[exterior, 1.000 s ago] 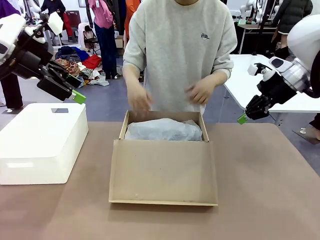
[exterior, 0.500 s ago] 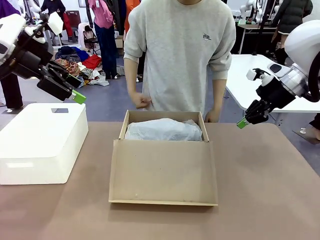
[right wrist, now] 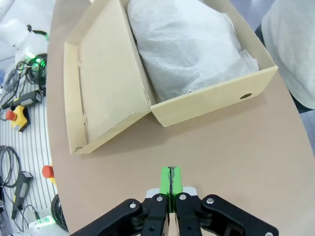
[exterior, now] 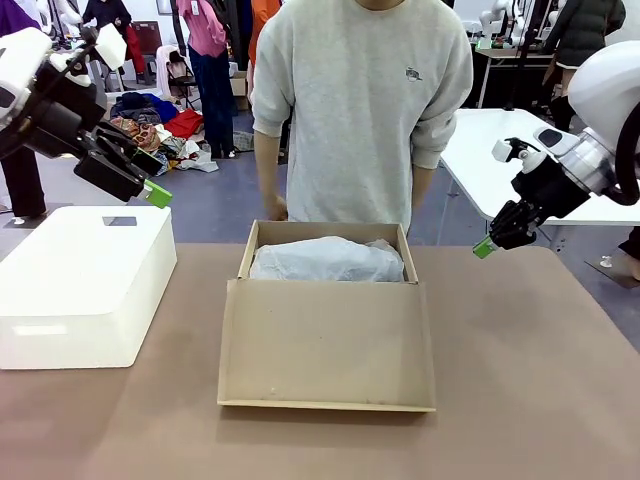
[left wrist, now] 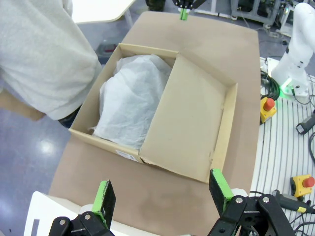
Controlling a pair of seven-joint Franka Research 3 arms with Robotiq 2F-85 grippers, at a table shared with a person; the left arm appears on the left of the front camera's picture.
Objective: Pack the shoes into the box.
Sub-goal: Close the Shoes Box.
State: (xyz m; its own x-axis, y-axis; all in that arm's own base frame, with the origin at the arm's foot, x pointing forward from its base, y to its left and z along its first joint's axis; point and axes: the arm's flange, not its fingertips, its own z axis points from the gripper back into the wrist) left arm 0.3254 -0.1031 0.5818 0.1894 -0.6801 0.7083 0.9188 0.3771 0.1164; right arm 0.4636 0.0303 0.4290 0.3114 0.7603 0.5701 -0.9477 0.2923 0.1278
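Note:
The box [exterior: 325, 232] is brown cardboard and stands mid-table, its big lid flap [exterior: 327, 340] propped open toward my side. White tissue paper [exterior: 325, 260] bulges inside it; the shoes are hidden. My left gripper [exterior: 146, 170] hangs open high above the table's left side, over the white box. In the left wrist view the open left gripper [left wrist: 161, 189] looks down on the box [left wrist: 224, 128]. My right gripper [exterior: 484, 246] is shut on nothing, hovering right of the box above the table edge. The right wrist view shows the right gripper [right wrist: 171, 179] with its pads together, above bare table beside the box [right wrist: 216, 96].
A big white box [exterior: 85, 280] sits on the table's left side. A person in a grey sweatshirt [exterior: 360, 110] stands right behind the cardboard box, one hand [exterior: 275, 208] low near its back left corner. Brown tabletop lies open to the right and front.
The person's hands have dropped from above the box's back edge to their sides. My right gripper has sunk slightly. The left arm has not moved.

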